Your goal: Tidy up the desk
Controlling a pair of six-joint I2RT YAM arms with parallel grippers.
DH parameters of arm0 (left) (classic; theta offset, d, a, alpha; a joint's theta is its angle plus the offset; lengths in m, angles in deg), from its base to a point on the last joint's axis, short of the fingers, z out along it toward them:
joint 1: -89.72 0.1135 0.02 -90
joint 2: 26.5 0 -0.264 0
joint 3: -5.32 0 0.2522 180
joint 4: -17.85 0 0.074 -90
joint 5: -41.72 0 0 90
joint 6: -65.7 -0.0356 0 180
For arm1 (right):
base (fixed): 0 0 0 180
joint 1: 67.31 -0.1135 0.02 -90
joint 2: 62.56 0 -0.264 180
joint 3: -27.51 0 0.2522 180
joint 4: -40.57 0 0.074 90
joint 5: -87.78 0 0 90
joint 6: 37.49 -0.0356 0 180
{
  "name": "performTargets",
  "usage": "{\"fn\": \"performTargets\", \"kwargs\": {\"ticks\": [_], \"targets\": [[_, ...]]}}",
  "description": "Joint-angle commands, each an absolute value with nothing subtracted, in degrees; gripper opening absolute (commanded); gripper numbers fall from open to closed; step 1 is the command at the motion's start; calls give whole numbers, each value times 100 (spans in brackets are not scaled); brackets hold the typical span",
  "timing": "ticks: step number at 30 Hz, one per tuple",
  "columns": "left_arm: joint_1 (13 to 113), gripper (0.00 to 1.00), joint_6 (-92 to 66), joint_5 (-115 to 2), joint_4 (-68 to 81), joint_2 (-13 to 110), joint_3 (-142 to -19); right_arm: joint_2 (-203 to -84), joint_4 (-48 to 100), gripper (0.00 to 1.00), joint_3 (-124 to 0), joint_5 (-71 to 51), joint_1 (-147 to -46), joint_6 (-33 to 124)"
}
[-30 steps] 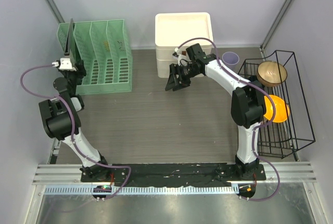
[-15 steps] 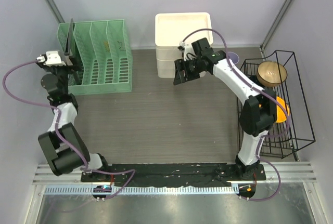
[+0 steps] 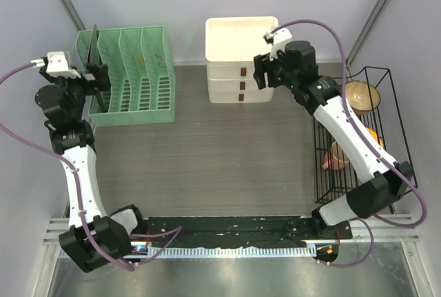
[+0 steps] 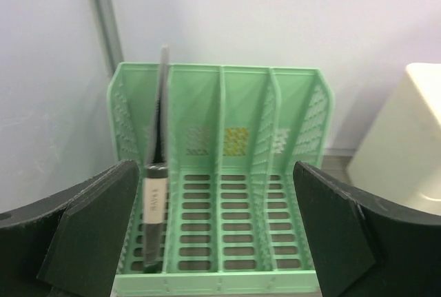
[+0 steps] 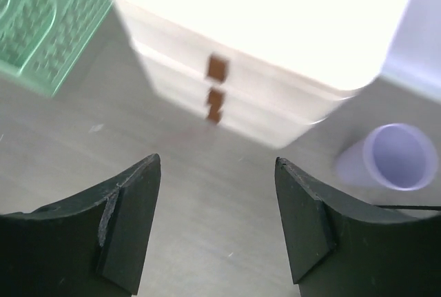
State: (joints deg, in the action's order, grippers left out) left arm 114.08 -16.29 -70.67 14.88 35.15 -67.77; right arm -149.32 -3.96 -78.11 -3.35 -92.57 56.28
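The desk (image 3: 207, 152) is a dark wood-grain top. A green file organizer (image 3: 134, 76) stands at its back left, with a black notebook (image 3: 91, 49) upright in the leftmost slot. My left gripper (image 3: 96, 76) hovers at the organizer's front left, open and apart from the notebook. In the left wrist view the notebook (image 4: 155, 204), with its white label, stands in the organizer (image 4: 227, 173), and nothing sits inside the left gripper (image 4: 213, 193). My right gripper (image 3: 262, 73) is open and empty by the white drawer unit (image 3: 241, 56), above bare desk (image 5: 207, 193).
A black wire rack (image 3: 396, 166) at the right holds a brown bowl (image 3: 360, 97), an orange bowl (image 3: 372, 135) and a pink cup (image 3: 335, 159). A purple cup (image 5: 396, 157) stands right of the drawers (image 5: 262, 49). Grey walls close in on three sides.
My left gripper has opened wide and pulled back to the left from the notebook. The right arm has swung right and back past the drawer fronts, its jaws a little wider.
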Motion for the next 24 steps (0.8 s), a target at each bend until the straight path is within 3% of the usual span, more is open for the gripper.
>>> {"fn": "performTargets", "kwargs": {"ticks": [1,6,24], "targets": [[10829,100,-1297,-7070,604,3379,-7426,-14167,939,72,-7574,1049,-9236,6085],[9687,100,-1639,-6138,-4,3634,-8050,-13955,1476,73,-7573,1693,-9245,6393],[8665,100,-1815,-5434,49,4284,-8402,-13902,1784,70,-7450,2186,-9236,6385]]}}
